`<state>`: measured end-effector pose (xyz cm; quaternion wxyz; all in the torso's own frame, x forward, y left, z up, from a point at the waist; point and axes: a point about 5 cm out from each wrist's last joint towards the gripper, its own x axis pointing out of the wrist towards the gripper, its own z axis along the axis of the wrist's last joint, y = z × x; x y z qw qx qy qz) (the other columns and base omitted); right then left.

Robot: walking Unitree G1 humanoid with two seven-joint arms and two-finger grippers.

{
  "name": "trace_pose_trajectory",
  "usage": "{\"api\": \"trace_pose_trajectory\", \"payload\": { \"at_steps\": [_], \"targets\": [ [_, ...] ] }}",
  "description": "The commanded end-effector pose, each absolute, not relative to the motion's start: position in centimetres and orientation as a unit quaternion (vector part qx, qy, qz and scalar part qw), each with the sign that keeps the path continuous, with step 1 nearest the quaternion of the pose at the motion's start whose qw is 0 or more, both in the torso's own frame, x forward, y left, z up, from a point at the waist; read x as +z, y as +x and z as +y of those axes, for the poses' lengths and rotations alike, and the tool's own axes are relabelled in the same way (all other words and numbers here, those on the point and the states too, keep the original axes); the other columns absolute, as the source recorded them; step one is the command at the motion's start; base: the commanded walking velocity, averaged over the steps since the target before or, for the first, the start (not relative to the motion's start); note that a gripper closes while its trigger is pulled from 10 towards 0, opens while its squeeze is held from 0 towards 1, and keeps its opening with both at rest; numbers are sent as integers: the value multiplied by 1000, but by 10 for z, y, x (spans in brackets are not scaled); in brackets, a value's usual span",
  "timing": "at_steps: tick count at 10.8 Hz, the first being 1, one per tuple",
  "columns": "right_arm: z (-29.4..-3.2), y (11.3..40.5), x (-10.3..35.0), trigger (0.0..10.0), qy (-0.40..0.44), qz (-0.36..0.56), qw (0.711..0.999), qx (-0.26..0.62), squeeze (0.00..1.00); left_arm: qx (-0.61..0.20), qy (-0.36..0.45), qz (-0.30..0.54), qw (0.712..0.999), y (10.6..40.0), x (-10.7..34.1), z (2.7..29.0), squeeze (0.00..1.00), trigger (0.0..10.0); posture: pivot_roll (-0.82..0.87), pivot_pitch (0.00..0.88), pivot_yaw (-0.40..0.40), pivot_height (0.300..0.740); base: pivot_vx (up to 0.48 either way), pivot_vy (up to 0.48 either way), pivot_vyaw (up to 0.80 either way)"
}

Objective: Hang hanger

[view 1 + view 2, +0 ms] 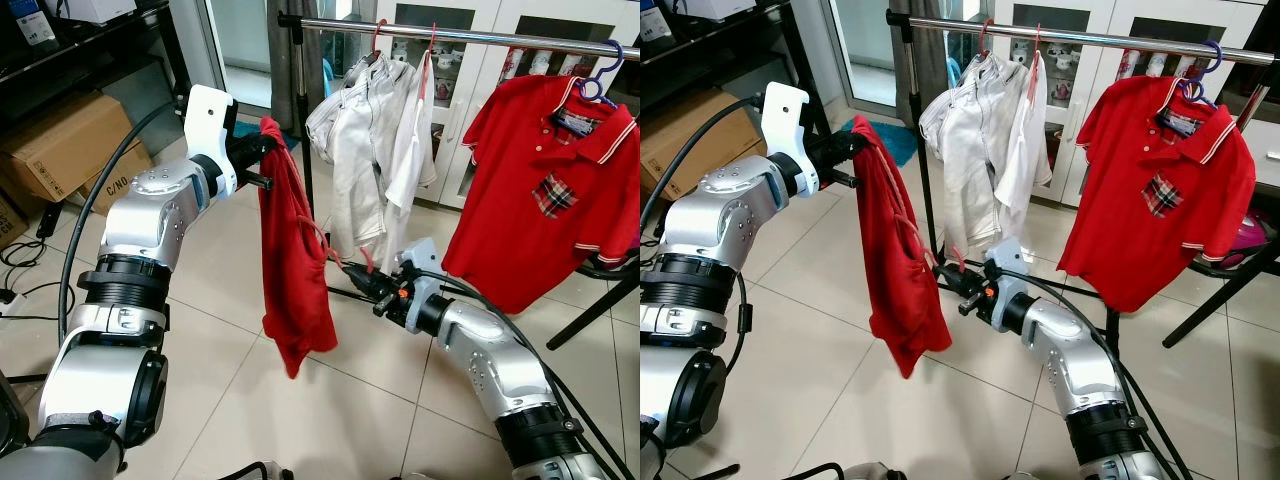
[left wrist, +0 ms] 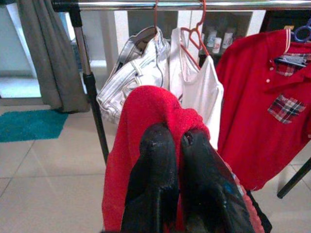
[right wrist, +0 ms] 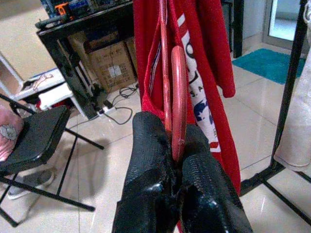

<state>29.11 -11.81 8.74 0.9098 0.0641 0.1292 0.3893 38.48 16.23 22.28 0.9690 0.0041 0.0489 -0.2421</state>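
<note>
red garment held up before the clothes rail

left tool [image 1: 262, 140] clamped on top of hanging red garment [image 1: 292, 260]; right tool [image 3: 176, 145] pinching red hanger [image 3: 177, 92] low beside it, below steel rail [image 1: 450, 35] carrying white clothes [image 1: 370, 140] and red polo [image 1: 545, 170]

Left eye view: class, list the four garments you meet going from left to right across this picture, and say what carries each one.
Red shirt held up by the left pincer → white trousers on the rail → white vest on the rail → red polo shirt on the rail.
</note>
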Motion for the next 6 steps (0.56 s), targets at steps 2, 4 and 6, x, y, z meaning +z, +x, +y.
{"api": "trace_pose_trajectory", "payload": {
  "at_steps": [2, 4, 6],
  "targets": [
    [-121, 296, 96, 0, 68, 110, 912, 388, 0, -239, 11, 31, 971, 385, 234, 167, 0, 0, -34, 0, 79, 740, 0, 0, 0],
    [-132, 288, 98, 0, 66, 106, 914, 386, 0, -186, 9, 20, 982, 388, 236, 193, 0, 0, -33, 0, 79, 740, 0, 0, 0],
    [-138, 279, 97, 0, 70, 107, 912, 390, 0, -132, -43, -2, 990, 391, 242, 217, 0, 0, -33, 0, 79, 740, 0, 0, 0]
  ]
}}
